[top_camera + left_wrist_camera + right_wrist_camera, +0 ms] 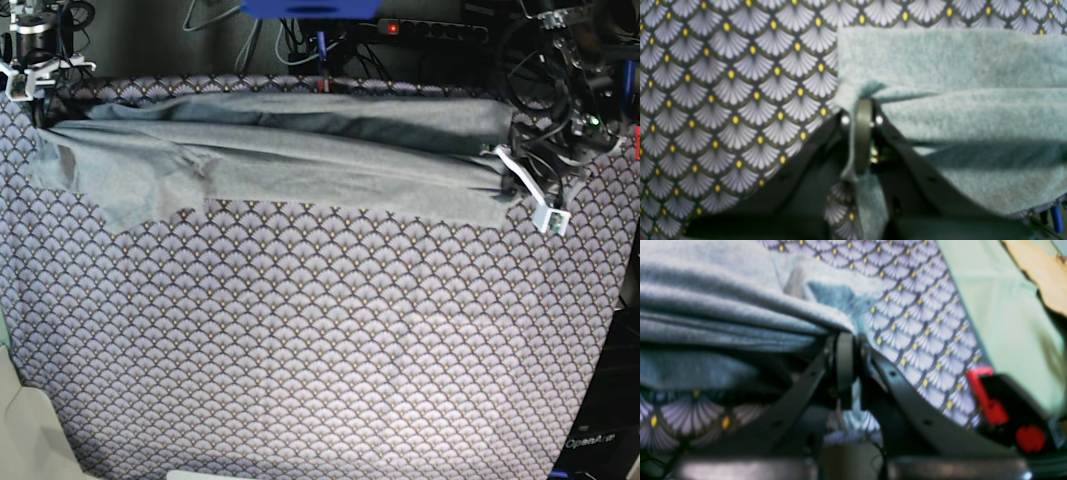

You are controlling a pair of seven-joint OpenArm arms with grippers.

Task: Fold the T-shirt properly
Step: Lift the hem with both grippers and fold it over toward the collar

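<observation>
The light grey T-shirt (300, 155) lies stretched in a long folded band across the far part of the purple scallop-patterned cloth (320, 340). A sleeve (130, 195) spreads out at the band's left end. My left gripper (861, 106) is shut on the shirt's edge (940, 66); in the base view it (505, 160) is at the band's right end. My right gripper (845, 336) is shut on bunched shirt fabric (723, 306); in the base view it (45, 108) is at the band's far left corner. Both pinch the cloth well above the table.
Cables and a power strip (440, 30) run behind the table's far edge. A blue object (310, 8) hangs at top centre. A red-and-black part (993, 403) and a pale green surface (1000, 306) lie past the table's edge beside the right gripper.
</observation>
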